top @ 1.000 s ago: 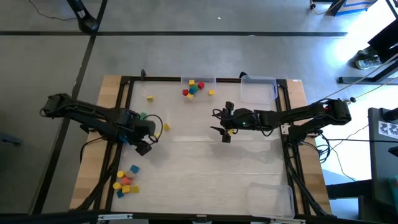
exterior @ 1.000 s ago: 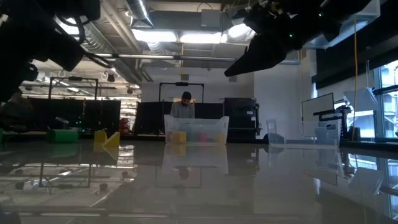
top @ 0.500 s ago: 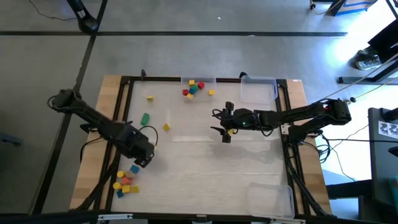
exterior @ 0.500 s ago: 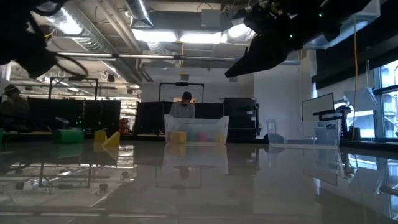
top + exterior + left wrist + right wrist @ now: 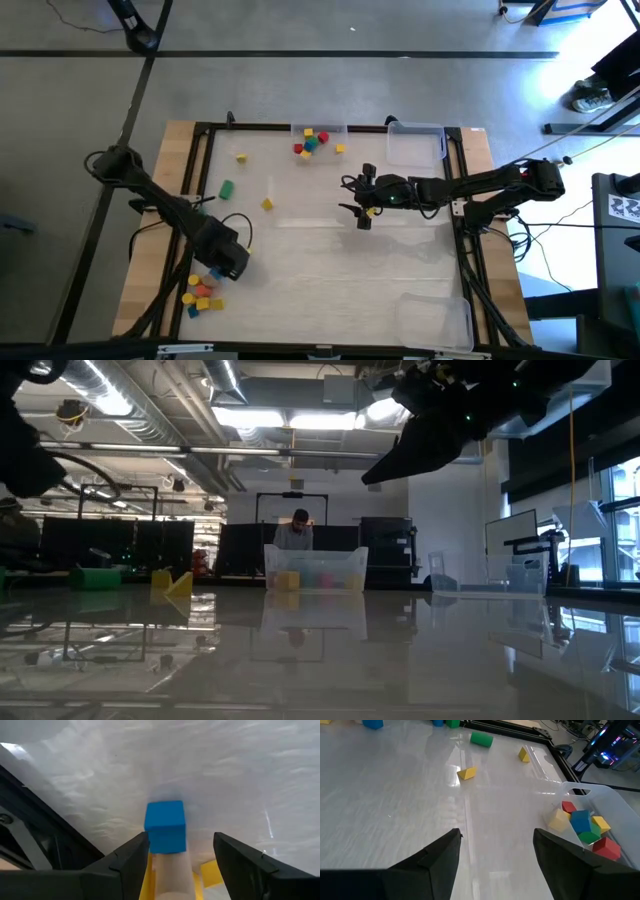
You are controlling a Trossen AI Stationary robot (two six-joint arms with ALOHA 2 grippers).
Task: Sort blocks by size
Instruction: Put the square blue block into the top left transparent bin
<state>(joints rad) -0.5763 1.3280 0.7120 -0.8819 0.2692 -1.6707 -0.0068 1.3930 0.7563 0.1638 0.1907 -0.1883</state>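
Since the earlier frames the left arm has swung toward the near left corner of the bench (image 5: pixel 330 270), uncovering the green block (image 5: pixel 226 188) it had hidden; the right arm has not shifted.

Nearest the front edge, a small heap of blocks (image 5: pixel 202 291) in yellow, orange, blue and red lies by the left rail. The left end effector (image 5: pixel 228 264) hangs just over that heap, its fingers spread wide with nothing between them. In its wrist view a blue cube (image 5: pixel 165 826) sits on the bench in line with the gap, with a tan block (image 5: pixel 171 875) and yellow pieces closer in.

Farther in, the green block and a yellow block (image 5: pixel 267 204) lie apart on the left half of the bench. Near mid-bench the right end effector (image 5: pixel 362 203) is raised well above the surface, fingers wide apart and holding nothing.

Farther still, another yellow block (image 5: pixel 242 157) lies alone. At the far edge a clear tray (image 5: pixel 296 130) holds a cluster of red, yellow, blue and green blocks (image 5: pixel 311 142), with one yellow block (image 5: pixel 341 149) in its right end. A second clear tray (image 5: pixel 415 146) stands to its right. A third tray (image 5: pixel 435 322) sits at the near right corner.
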